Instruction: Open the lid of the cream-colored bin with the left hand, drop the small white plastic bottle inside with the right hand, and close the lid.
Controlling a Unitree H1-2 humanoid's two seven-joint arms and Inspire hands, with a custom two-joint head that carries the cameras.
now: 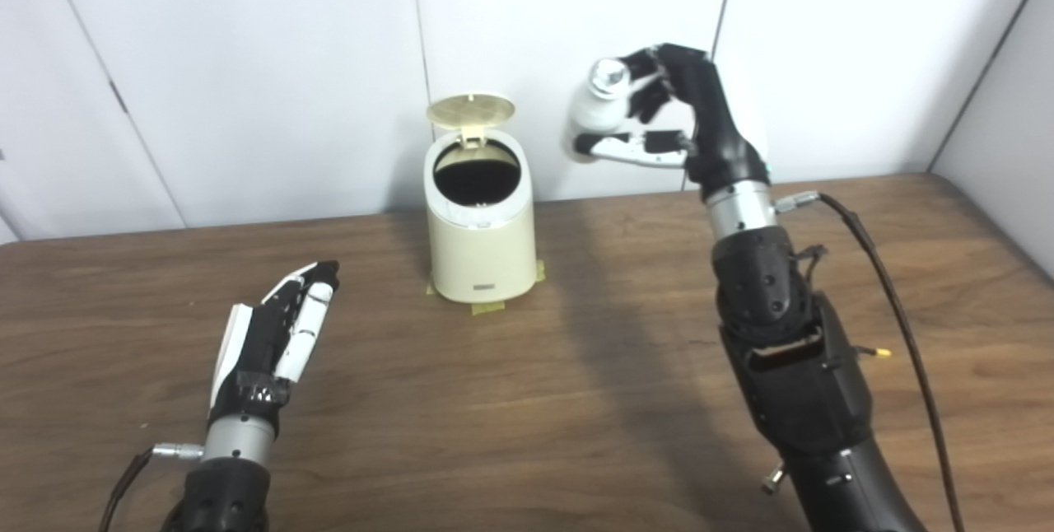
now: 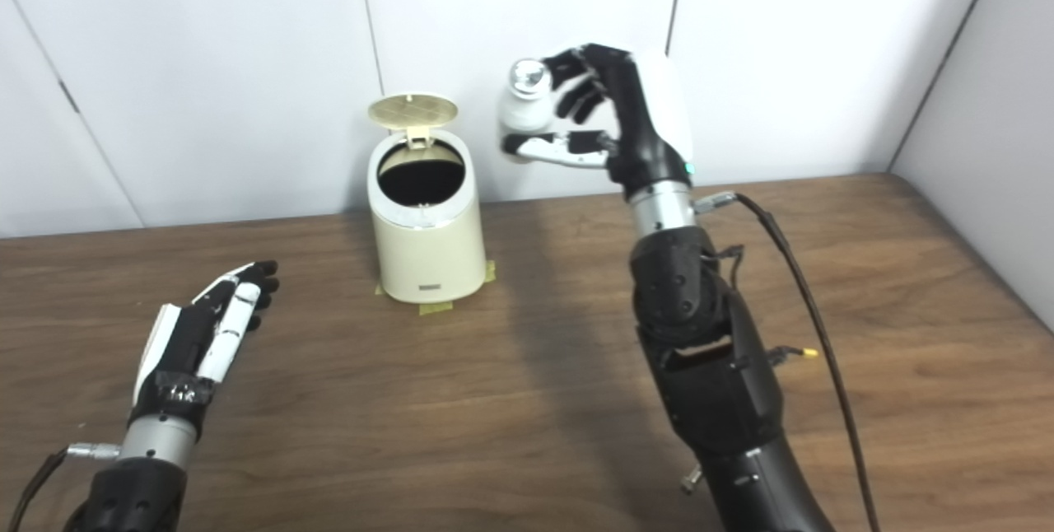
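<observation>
The cream-colored bin (image 1: 480, 244) stands at the back middle of the brown table, taped down at its base. Its round lid (image 1: 470, 110) is tipped up and back, so the dark inside shows. My right hand (image 1: 659, 116) is raised above and to the right of the bin, shut on the small white plastic bottle (image 1: 596, 108), whose silver cap points up. My left hand (image 1: 276, 334) rests low over the table, front left of the bin, fingers stretched out and holding nothing.
White wall panels (image 1: 576, 21) stand close behind the bin. A black cable (image 1: 897, 318) runs from my right wrist down over the table's right side. Yellow tape tabs (image 1: 486, 308) stick out under the bin.
</observation>
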